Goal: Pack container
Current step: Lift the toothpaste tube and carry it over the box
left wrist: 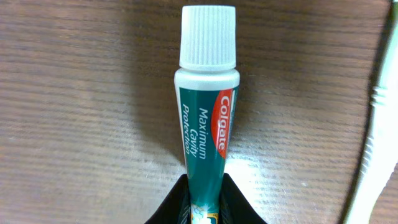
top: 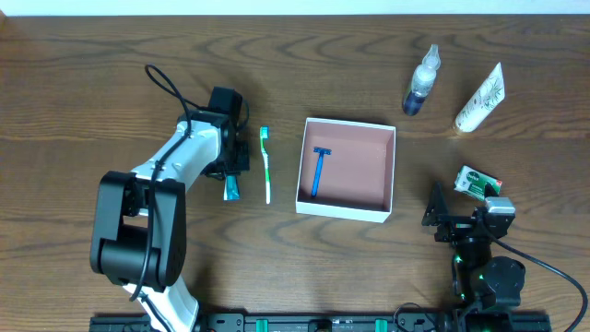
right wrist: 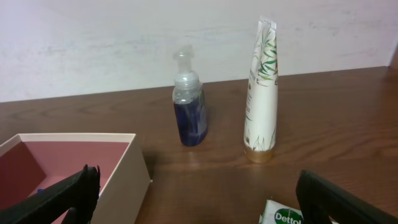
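Note:
The container [top: 341, 210], a white-walled square box with a pinkish inside, sits mid-table with a blue razor [top: 318, 171] lying in it. Left of it are a green-and-white toothbrush [top: 266, 164] and a teal Colgate toothpaste tube [left wrist: 207, 118]. My left gripper [left wrist: 205, 210] is shut on the tube's lower end, its black fingers pressing both sides, and the tube is held just above the wood with its white cap pointing away. My right gripper [right wrist: 196, 193] stands open and holds nothing, right of the container's wall [right wrist: 127, 180].
A spray bottle of dark blue liquid [top: 420, 81] and a white tube with a leaf print [top: 480, 99] stand at the back right. A green-and-white Dettol packet [top: 477, 181] lies just ahead of the right gripper. The toothbrush [left wrist: 373, 149] runs close beside the toothpaste.

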